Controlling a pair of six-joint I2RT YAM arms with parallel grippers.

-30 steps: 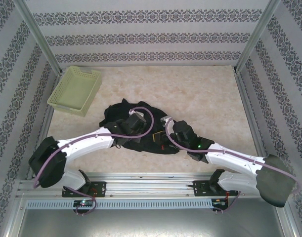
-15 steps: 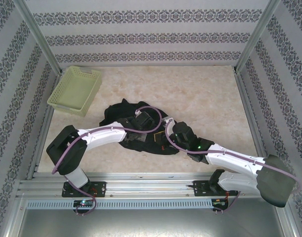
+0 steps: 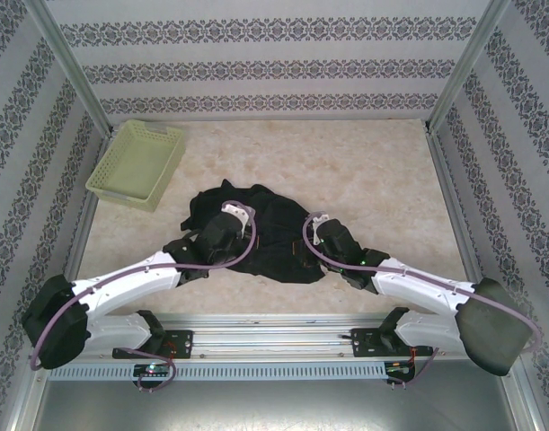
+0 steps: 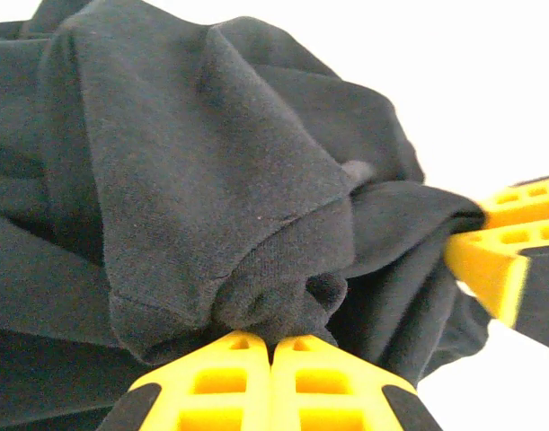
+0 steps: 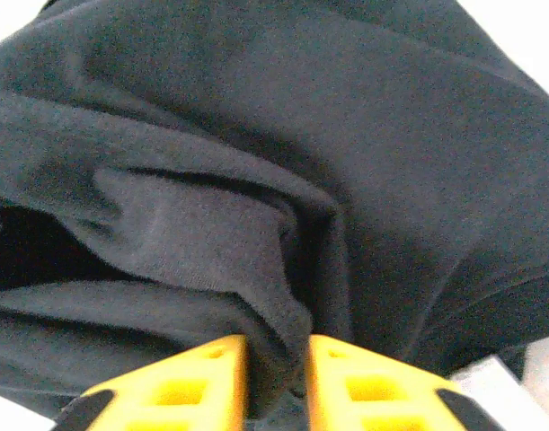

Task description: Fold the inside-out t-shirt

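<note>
Near the middle of the table (image 3: 364,171), a little toward the near edge, the black t-shirt (image 3: 276,241) lies crumpled between the two arms. Its long axis runs from the far left to the near right, and the bulkier, bunched end points far-left toward the basket (image 3: 137,163), which stands well apart in the far left corner.

From above, both wrists cover the cloth they reach into, so we cannot make out the fingertips there, nor any collar, sleeve or tag in the folds. On the left wrist view the left gripper (image 4: 270,348) has its yellow tips pressed together, with a knot of gathered fabric caught right at them; a yellow finger (image 4: 490,260) of the other arm pokes in from the right, touching the same cloth. The right gripper (image 5: 276,364) has its tips slightly apart with a fold of t-shirt lying in the gap; we cannot tell whether it presses that fold.

Half a second ago the left arm reached further right across the t-shirt; now it has drawn back to the left part. The right arm has shifted a little and come lower.
</note>
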